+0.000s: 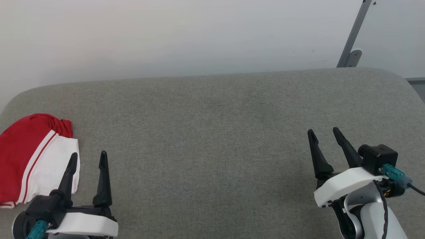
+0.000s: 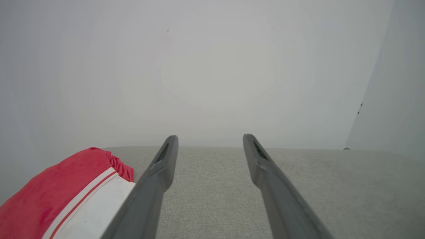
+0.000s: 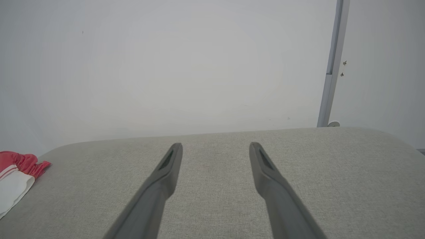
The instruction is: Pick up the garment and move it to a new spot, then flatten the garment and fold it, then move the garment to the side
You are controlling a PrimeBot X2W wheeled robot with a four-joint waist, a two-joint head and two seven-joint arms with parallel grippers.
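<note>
The red-and-white shirt (image 1: 26,156) is lying at the grey padded table's (image 1: 212,109) left edge. The left gripper (image 1: 89,154) and right gripper (image 1: 323,130) are hovering above that table, jaws spread, empty.

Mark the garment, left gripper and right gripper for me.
garment (image 1: 20,149), head view, red body fabric.
left gripper (image 1: 89,153), head view, midway between its fingertips.
right gripper (image 1: 322,130), head view, midway between its fingertips.
</note>
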